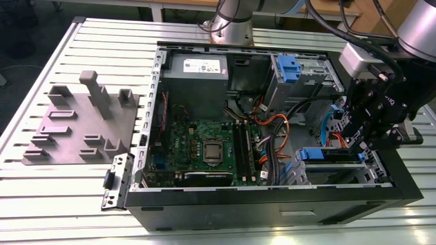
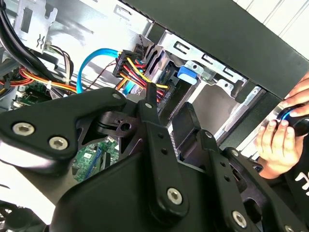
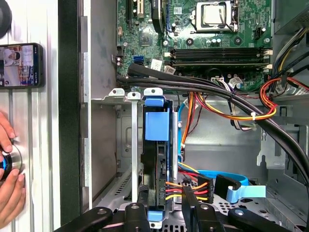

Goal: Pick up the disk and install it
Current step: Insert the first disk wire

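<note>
The disk (image 3: 155, 159) is seated edge-on in the drive cage (image 3: 104, 145) w/ cables plugged in, prob. already installed, while the gripper (image 1: 371, 135) is held just above it; it's part open.

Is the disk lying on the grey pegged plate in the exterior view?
No, the disk sits in the computer case's drive bay, away from the plate.

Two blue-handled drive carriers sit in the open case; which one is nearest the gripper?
The blue carrier in the lower bay cage, directly beside the gripper. The other blue carrier sits farther off, near the power supply.
</note>
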You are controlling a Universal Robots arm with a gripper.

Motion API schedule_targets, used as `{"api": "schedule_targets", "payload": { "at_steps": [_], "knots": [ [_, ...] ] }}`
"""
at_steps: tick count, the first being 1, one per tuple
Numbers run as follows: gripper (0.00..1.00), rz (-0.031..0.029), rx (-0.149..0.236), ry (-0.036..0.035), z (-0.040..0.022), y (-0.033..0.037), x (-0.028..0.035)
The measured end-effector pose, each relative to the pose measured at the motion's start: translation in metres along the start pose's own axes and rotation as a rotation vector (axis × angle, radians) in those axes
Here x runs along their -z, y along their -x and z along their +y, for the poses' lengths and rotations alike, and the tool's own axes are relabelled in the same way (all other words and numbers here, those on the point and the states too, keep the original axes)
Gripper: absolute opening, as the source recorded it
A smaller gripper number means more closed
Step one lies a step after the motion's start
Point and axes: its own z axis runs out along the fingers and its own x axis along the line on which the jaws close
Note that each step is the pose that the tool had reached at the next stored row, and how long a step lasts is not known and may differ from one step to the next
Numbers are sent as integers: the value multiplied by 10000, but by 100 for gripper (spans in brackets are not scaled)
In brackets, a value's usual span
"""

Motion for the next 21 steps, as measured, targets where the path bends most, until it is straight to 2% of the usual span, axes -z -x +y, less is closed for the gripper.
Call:
{"api": "schedule_targets", "payload": {
  "at_steps": [2, 6, 9, 17, 21],
  "knots": [
    [40, 2, 0, 1, 0, -2, 15],
    [40, 0, 0, 2, -2, -9, 85],
    [40, -8, 0, 3, 3, -9, 92],
    [40, -12, -1, 2, 131, -12, 96],
    [40, -25, -1, 3, 176, -15, 129]
  ]
}}
